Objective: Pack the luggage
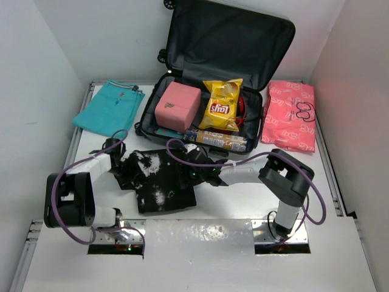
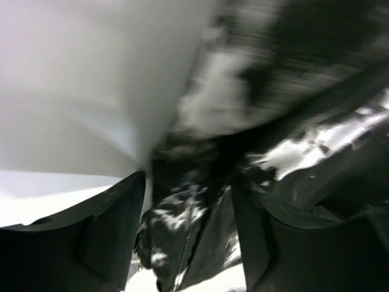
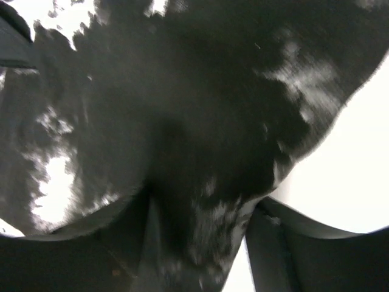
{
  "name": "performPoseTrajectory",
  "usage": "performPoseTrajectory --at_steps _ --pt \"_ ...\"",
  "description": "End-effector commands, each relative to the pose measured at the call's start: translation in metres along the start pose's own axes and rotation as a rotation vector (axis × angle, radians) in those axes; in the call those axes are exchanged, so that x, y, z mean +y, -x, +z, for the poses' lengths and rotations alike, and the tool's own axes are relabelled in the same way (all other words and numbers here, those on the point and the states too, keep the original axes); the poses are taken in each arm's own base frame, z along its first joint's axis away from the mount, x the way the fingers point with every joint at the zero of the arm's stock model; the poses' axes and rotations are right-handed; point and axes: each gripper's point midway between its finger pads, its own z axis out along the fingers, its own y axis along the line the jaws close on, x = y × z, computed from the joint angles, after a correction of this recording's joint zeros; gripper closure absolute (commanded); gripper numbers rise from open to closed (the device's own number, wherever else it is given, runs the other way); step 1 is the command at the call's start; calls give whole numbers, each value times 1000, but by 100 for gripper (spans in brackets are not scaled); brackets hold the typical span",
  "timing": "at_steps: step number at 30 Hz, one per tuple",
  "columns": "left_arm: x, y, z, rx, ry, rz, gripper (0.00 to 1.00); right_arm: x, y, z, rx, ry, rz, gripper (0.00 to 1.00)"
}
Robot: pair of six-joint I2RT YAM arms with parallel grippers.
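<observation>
The luggage lies open at the back of the table, its lid leaning on the wall. Its lower half holds a pink boxy pouch, a yellow chips bag and a flat snack pack. A black and white garment lies crumpled on the table in front of it. My left gripper is closing on the garment's left edge, with cloth bunched between its fingers. My right gripper is closing on the right edge, with cloth filling the gap between its fingers.
A folded teal garment lies at the back left. A pink patterned garment lies right of the suitcase. A red item shows behind the chips bag. White walls close in the table on both sides and at the back.
</observation>
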Motion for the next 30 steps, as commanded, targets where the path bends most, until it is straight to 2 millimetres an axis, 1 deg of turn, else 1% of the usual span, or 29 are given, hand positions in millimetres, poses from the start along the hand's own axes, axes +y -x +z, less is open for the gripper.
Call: performPoseTrajectory --at_steps 1,4,5,7,8,10,11,12,13,14,15,16,17,18,19,21,23,26,28,29,30 --pt "-19 2 17 -69 -74 100 45 1 -8 15 33 6 11 45" --pt "-26 0 18 -67 -123 101 53 0 -6 18 30 4 8 53" --pt "-27 0 19 -67 -133 104 55 4 -5 18 32 18 3 58" --pt "-33 4 20 -87 -160 99 69 8 -4 19 38 33 -1 63" --pt "-32 6 20 -98 -154 97 78 12 -1 20 35 44 -2 71" --pt "-31 16 18 -138 -132 105 100 13 -1 21 49 48 -12 79" --pt "-31 20 16 -150 -124 116 100 14 0 21 46 47 -15 84" --pt "-30 22 13 -154 -108 123 100 14 1 21 43 46 -23 93" --pt "-35 31 6 -183 -114 144 100 14 3 20 39 43 -25 98" --pt "-38 34 1 -195 -115 181 100 15 6 18 31 43 -31 100" --pt "-44 40 -11 -218 -126 225 100 15 9 15 24 39 -40 100" --pt "-49 43 -18 -231 -134 230 100 17 12 12 17 40 -45 100" --pt "-50 45 -24 -241 -133 280 100 20 16 10 9 44 -50 100" --pt "-50 43 -30 -236 -129 282 100 23 20 7 -3 51 -60 100" --pt "-59 44 -39 -251 -170 306 100 28 28 1 -26 64 -59 100" --pt "-63 39 -45 -237 -191 322 100 35 35 -5 -46 87 -65 100" --pt "-61 41 -48 -256 -179 310 100 42 43 -11 -72 111 -68 100" --pt "-60 42 -50 -278 -173 304 100 47 53 -16 -103 121 -77 100" --pt "-66 45 -61 -293 -186 328 100 49 57 -21 -111 120 -93 100" --pt "-64 41 -65 -275 -176 334 100 54 65 -27 -135 125 -103 100" --pt "-70 45 -75 -293 -184 365 100 57 70 -30 -147 131 -117 100"
